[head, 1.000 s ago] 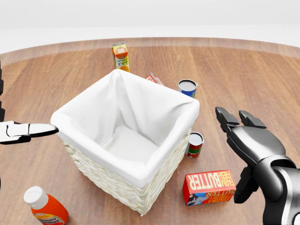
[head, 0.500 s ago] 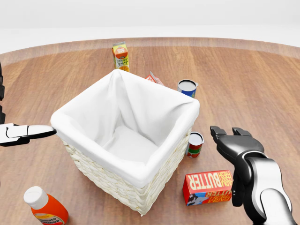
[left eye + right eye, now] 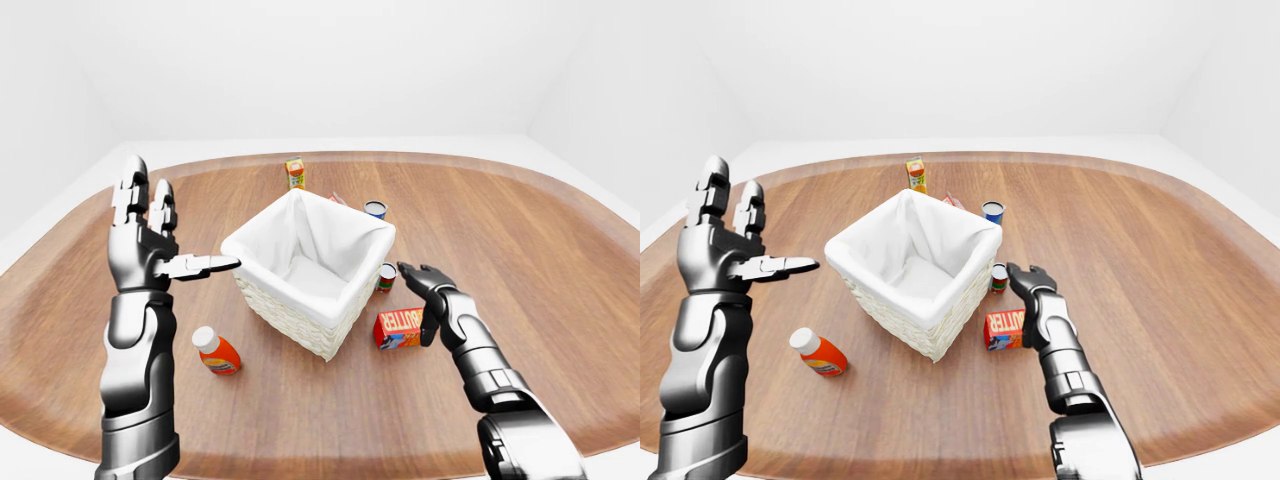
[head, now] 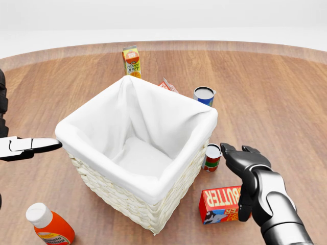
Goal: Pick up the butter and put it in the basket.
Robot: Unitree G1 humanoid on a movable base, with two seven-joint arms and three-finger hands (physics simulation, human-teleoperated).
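head view, butter: the butter (image 4: 220,204) was a red printed carton lying on its long side on the wooden table (image 4: 286,92), just beside the lower right wall of the basket (image 4: 138,201) and below the small can (image 4: 212,156).
right hand: the right hand (image 4: 244,168) hovered open over the carton's right end, fingers spread, thumb hanging down beside it, holding nothing.
left hand: the left hand (image 3: 150,240) was raised and open, well apart from the butter, empty.
handling: it looked like a light, stiff box with smooth faces, likely slippery; a pinch across the two long faces near the middle seemed safest.
edges: the basket wall and the can crowded its left and top sides.
open room: bare table lay to the right and bottom; the lined basket was empty with its mouth clear for a drop from above.
others: a ketchup bottle (image 4: 49,224), a juice carton (image 4: 131,61) and a blue tin (image 4: 204,95) stood clear of the path.
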